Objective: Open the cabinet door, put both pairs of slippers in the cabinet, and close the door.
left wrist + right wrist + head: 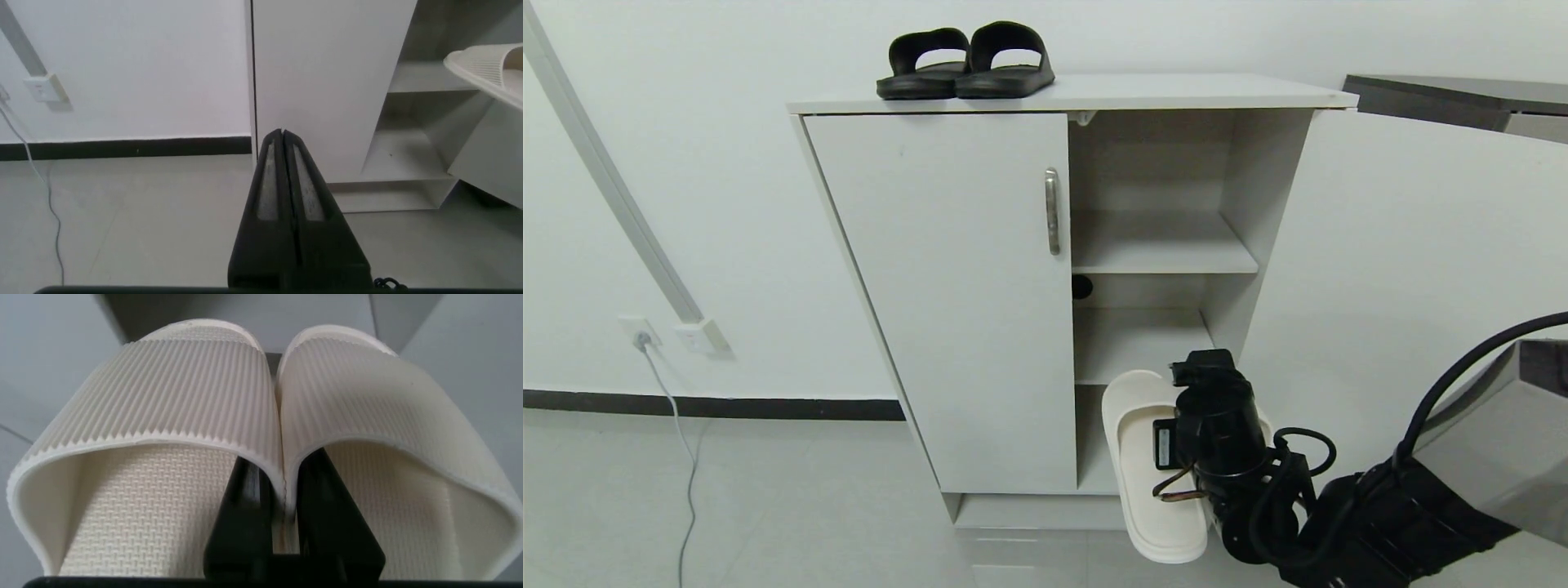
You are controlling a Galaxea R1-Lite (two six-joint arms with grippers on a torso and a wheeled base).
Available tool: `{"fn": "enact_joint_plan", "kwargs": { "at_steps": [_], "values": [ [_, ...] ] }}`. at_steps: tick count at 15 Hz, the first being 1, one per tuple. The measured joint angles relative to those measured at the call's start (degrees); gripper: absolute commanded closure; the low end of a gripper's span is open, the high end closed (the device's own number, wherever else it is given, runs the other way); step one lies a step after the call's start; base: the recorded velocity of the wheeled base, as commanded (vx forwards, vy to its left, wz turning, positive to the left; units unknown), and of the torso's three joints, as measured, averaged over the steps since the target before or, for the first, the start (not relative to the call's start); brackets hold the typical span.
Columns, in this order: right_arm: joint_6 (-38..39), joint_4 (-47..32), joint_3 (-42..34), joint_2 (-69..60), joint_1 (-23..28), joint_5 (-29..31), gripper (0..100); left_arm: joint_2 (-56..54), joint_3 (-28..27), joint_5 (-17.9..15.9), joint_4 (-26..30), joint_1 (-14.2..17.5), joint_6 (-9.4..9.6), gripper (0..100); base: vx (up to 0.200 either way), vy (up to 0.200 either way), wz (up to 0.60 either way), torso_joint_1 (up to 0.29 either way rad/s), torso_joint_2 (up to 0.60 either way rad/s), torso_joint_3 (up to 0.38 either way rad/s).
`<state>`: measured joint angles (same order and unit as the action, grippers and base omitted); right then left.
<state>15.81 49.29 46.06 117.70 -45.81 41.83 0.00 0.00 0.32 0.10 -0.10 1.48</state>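
We see the white slippers [1147, 457] held as a pair in front of the cabinet [1176, 91], before the open right half and level with its lowest compartment. Their toes point toward the cabinet and their heels hang lower, out over the floor [768, 490].

In the right wrist view the two white slippers [270, 416] lie side by side with their ribbed straps meeting in the middle. The right gripper [276, 527] reaches in from the heel side. Its dark fingers [331, 514] are clamped on the inner strap edges, where the two slippers touch.

The black slippers [968, 65] sit side by side on top of the cabinet, toward its left end, toes to the wall.

The cabinet's left door [947, 310] is closed, with a metal handle [1052, 211] upright along its inner edge. Its right door [1405, 269] is swung wide open to the right. Inside the open half we see an upper shelf [1160, 249] and a lower shelf [1135, 347].

The left gripper [282, 188] is held level in front of the cabinet, above the floor. Its fingers [265, 192] are pressed flat together with nothing between them. From there we see a white slipper's edge [490, 69] at the cabinet's open side.

A wall socket [637, 331] with a cable sits left of the cabinet.
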Motion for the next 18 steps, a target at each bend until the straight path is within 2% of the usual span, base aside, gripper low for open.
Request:
{"fn": "enact_joint_plan", "kwargs": {
  "at_steps": [8,18],
  "values": [
    [-0.3,0.7,1.3,0.4,1.9,-2.1,100,0.0,0.0,-0.2,0.1,0.0,0.16,100,0.000,0.000,0.00,0.000,0.00,0.000],
    [-0.3,0.8,1.4,0.9,2.0,-2.5,100,0.1,-0.1,-0.6,0.1,0.0,0.27,100,0.000,0.000,0.00,0.001,0.00,-0.183]
  ]
}}
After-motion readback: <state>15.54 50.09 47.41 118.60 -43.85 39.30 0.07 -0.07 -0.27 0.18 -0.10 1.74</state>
